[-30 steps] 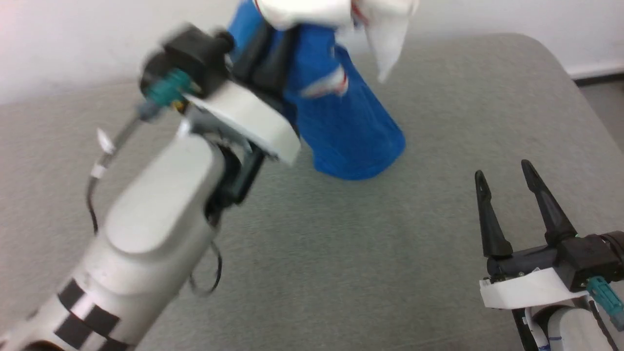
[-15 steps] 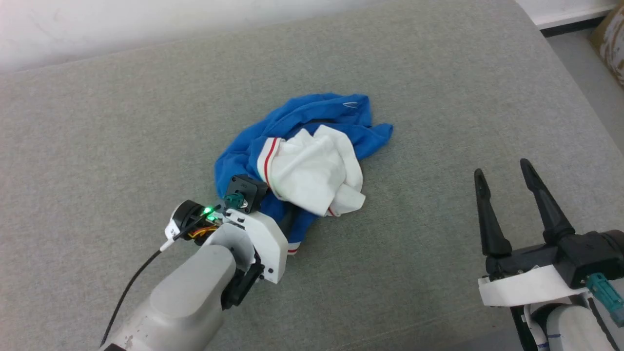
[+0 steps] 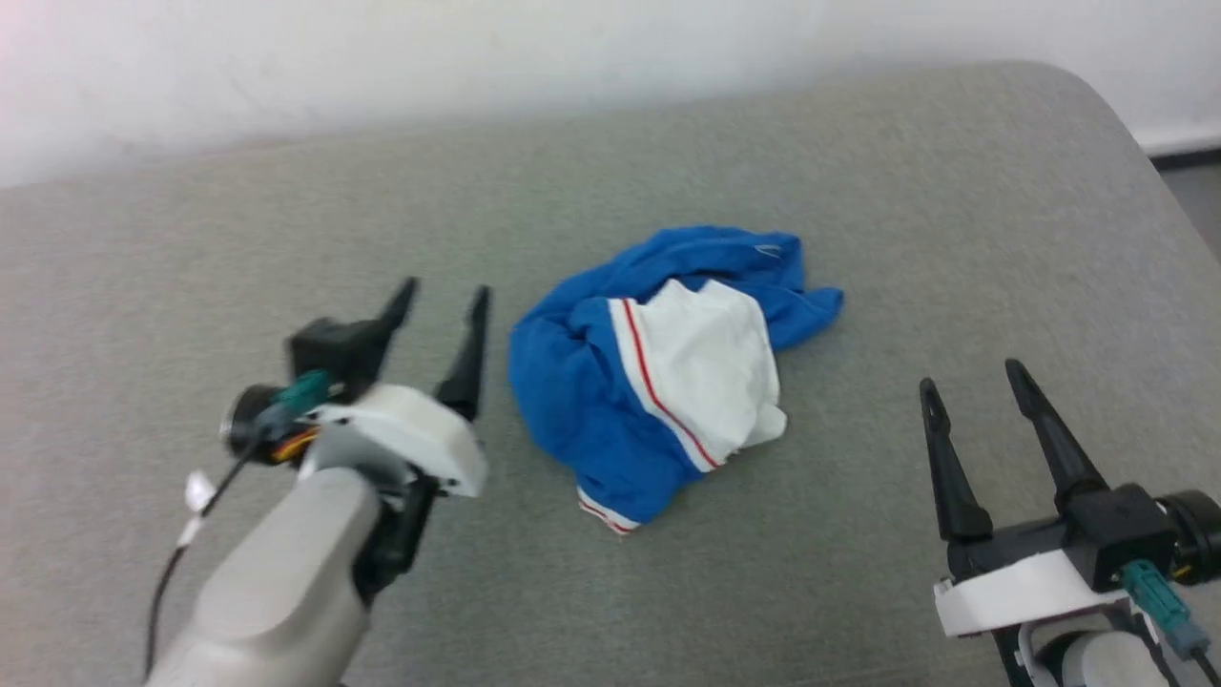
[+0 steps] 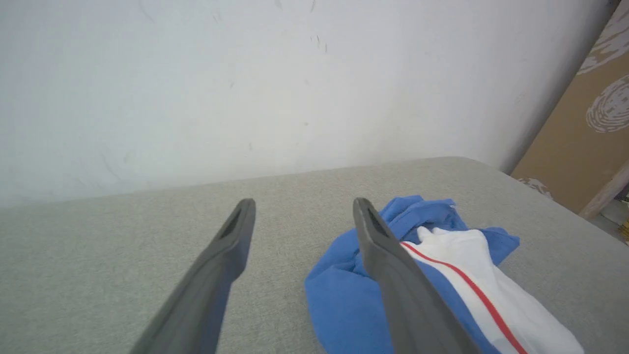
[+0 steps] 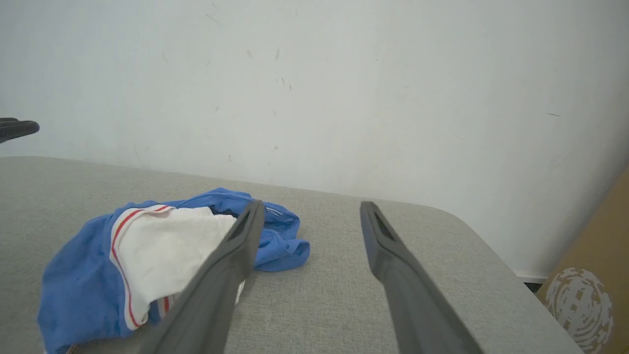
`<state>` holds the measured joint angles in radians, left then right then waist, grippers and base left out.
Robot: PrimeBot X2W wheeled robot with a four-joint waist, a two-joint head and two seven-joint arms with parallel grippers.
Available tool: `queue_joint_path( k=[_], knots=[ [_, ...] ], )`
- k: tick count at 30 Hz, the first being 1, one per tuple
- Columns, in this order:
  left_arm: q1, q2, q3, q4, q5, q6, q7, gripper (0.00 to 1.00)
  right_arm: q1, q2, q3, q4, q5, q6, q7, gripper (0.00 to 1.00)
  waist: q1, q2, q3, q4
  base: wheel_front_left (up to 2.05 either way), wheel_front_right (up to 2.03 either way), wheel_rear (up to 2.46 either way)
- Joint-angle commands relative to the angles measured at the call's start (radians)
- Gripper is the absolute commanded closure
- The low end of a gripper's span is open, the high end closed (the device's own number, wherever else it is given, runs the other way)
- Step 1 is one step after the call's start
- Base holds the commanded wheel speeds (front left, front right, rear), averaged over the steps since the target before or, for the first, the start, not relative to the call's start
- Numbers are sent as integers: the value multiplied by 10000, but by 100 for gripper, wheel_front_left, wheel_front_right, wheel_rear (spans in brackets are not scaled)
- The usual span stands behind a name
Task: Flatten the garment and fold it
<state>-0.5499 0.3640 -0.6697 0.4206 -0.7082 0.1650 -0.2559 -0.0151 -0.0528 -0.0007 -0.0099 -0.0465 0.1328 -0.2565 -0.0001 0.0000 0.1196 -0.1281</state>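
Garment [image 3: 658, 382]: lies in a crumpled heap about the middle of the grey pad [image 3: 858, 191], not flattened and not folded. Blue cloth makes up the left, near and far parts. A white panel edged with a red-and-white stripe lies uppermost, toward the right. No lettering can be made out.

Left arm: the pale forearm enters from the near left corner and angles up toward the far right. The left gripper [image 3: 445, 296] sits at its end, just left of the heap and apart from it. Its fingers point away from the robot and stand spread, with nothing between them. In the left wrist view the pad shows in the gap, and the heap lies beyond and right of the right-hand finger.

Right arm: low at the near right, well clear of the heap. The right gripper [image 3: 973, 379] points away from the robot, its fingers spread and empty.

Surroundings: a white wall [image 3: 477, 57] runs behind the pad.

Change noted: a second ago the left gripper held the garment hanging above the pad. Half a second ago the garment was down in a heap, with that gripper at its near left edge. The gripper has since let go and drawn off to the left. The right gripper has sunk slightly. The head camera shifted between frames.
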Motion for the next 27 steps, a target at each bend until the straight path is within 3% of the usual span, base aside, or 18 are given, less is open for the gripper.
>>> queue_joint_path(
  k=[1,6,10,18,27],
  knots=[
    [491,229,477,-660,176,267,-50,0,187,26,-45,26,-104,-21,3,0,1,0,-677,746,0,0,0],
    [1761,506,1491,-2290,940,641,-55,0,369,26,-36,147,-51,-21,25,0,1,0,-856,995,0,0,0],
    [3160,369,2241,-3467,1680,746,-56,0,508,26,15,297,18,-21,22,0,1,0,-983,1147,0,0,0],
    [4824,-382,2636,-4115,3293,149,-57,0,664,26,150,521,235,-21,-15,0,1,0,-1197,1347,0,0,0],
    [5157,-898,2631,-3646,3731,-593,-58,0,592,26,89,406,390,-21,-43,0,1,0,-902,1314,0,0,0]
  ],
)
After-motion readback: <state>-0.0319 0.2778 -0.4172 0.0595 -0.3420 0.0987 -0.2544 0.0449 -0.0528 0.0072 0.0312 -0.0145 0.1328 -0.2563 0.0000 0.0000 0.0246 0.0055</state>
